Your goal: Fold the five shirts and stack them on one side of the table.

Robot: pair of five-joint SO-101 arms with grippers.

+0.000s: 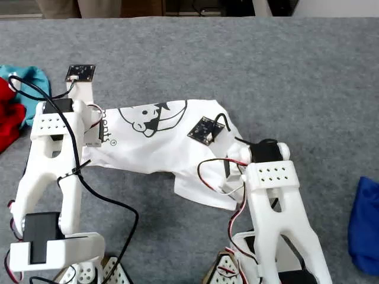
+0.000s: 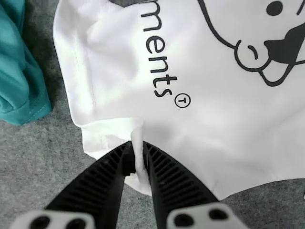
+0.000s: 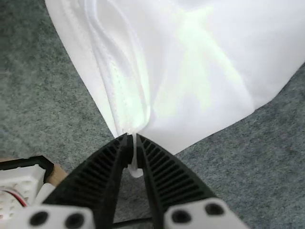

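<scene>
White shirt (image 1: 155,155) lies crumpled, print up, at the middle of the grey table (image 1: 284,71). Left gripper (image 2: 137,160) and right gripper (image 3: 132,150) each clamp a pinch of its edge. Lift both evenly under light tension, or the fold will likely skew.

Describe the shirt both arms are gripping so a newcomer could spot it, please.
On the grey table, look between the two arms: the white shirt lies pinched by the left tool and right tool. Unlike the teal shirt, red shirt and blue shirt at the sides, it bears a black cartoon print.
</scene>
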